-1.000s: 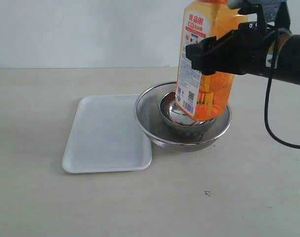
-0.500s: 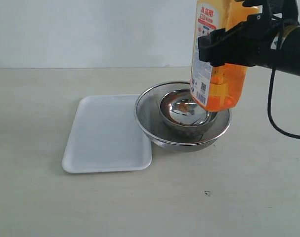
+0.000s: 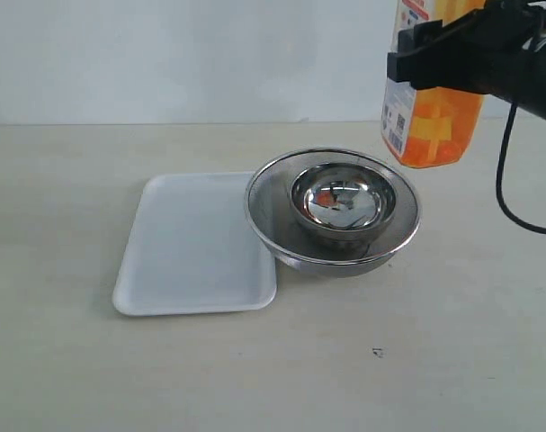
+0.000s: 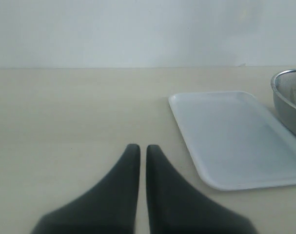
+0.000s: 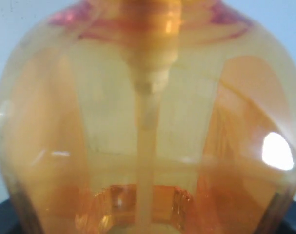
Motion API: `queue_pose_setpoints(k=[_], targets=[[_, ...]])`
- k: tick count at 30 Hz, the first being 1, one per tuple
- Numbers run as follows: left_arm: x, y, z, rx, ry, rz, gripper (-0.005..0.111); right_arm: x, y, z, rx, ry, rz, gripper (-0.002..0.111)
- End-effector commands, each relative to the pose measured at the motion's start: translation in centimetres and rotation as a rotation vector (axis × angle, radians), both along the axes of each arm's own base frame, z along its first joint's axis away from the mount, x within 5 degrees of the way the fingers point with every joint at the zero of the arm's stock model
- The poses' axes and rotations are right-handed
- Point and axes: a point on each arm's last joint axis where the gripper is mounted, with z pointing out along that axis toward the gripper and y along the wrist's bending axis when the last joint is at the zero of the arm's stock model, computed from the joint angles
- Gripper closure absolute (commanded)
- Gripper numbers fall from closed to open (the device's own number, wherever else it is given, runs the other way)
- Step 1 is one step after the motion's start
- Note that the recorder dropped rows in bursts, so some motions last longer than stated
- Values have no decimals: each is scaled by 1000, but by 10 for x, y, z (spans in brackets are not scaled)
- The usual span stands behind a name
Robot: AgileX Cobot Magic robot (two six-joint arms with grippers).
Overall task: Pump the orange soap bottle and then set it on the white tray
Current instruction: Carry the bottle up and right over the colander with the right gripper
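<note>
The orange soap bottle point(image 3: 432, 121) hangs in the air at the upper right of the exterior view, beyond and to the right of the steel bowls, its pump head cut off by the frame's top. My right gripper point(image 3: 443, 58) is shut on the bottle's body. In the right wrist view the translucent orange bottle point(image 5: 148, 136) fills most of the picture, and the fingers show at the bottom corners. The white tray point(image 3: 196, 243) lies flat on the table left of the bowls, bare; it shows too in the left wrist view as the white tray point(image 4: 235, 136). My left gripper point(image 4: 139, 148) is shut, low over the table, well short of the tray.
A small steel bowl point(image 3: 343, 202) sits inside a wide steel mesh bowl point(image 3: 273, 193), which touches the tray's right edge. The mesh bowl's rim point(image 4: 284, 97) shows in the left wrist view. A black cable point(image 3: 511, 193) hangs from the right arm. A small dark mark point(image 3: 377, 352) is on the table.
The right gripper has carried the bottle up and to the right, from a tilted stance over the bowls to one clear of them. The left gripper has not moved.
</note>
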Motion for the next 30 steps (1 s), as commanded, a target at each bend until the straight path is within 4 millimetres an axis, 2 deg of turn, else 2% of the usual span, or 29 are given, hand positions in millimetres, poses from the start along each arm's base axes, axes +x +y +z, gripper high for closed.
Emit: queue_pose_setpoints(k=[1, 6, 14, 21, 24, 30], targets=[[0, 0, -1, -5, -1, -1, 102, 0, -11, 23, -13, -139, -112, 109], [0, 0, -1, -5, -1, -1, 102, 1, -18, 25, -46, -164, -184, 109], [0, 0, -1, -5, -1, -1, 102, 1, -20, 24, -22, -152, -208, 109], [0, 0, -1, -5, -1, -1, 102, 10, -53, 14, -43, -42, -244, 109], [0, 0, -1, -5, -1, -1, 102, 11, -61, 14, -73, -44, -250, 109], [0, 0, -1, -5, -1, -1, 102, 14, -57, 18, -73, -60, -199, 109]])
